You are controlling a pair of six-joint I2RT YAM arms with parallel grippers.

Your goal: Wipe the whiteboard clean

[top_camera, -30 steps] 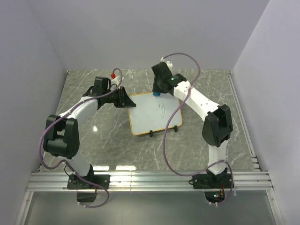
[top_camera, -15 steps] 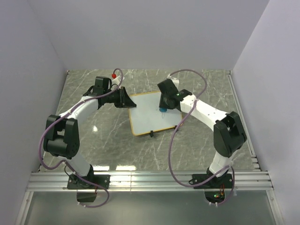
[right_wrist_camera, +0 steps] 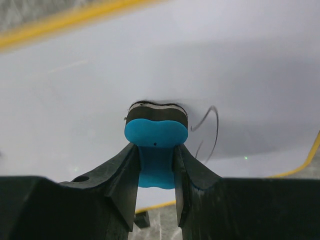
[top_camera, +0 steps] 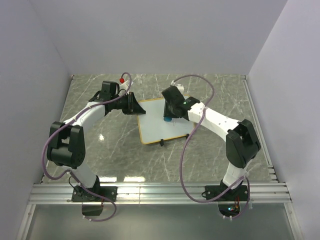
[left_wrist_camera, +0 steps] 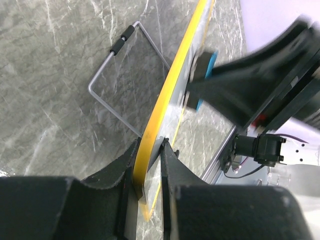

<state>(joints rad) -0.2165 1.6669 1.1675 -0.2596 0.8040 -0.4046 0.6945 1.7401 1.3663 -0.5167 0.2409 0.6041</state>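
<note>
The whiteboard (top_camera: 151,126), white with an orange-yellow frame, stands tilted on the marble table. My left gripper (top_camera: 134,105) is shut on the board's left edge; in the left wrist view the yellow frame (left_wrist_camera: 169,96) runs between its fingers (left_wrist_camera: 150,146). My right gripper (top_camera: 169,116) is shut on a blue eraser (right_wrist_camera: 156,133), whose dark felt side presses against the white surface (right_wrist_camera: 150,55). A thin dark pen stroke (right_wrist_camera: 214,122) shows just right of the eraser. The eraser (left_wrist_camera: 205,74) also shows against the board in the left wrist view.
A wire stand (left_wrist_camera: 113,84) props the board from behind, and a small black foot (top_camera: 161,144) sits at its near edge. Grey walls close in the table on three sides. A metal rail (top_camera: 160,190) runs along the near edge.
My right gripper has come from the board's far edge down onto the writing, then slid a little left with the eraser. The left gripper has stayed on the frame.
</note>
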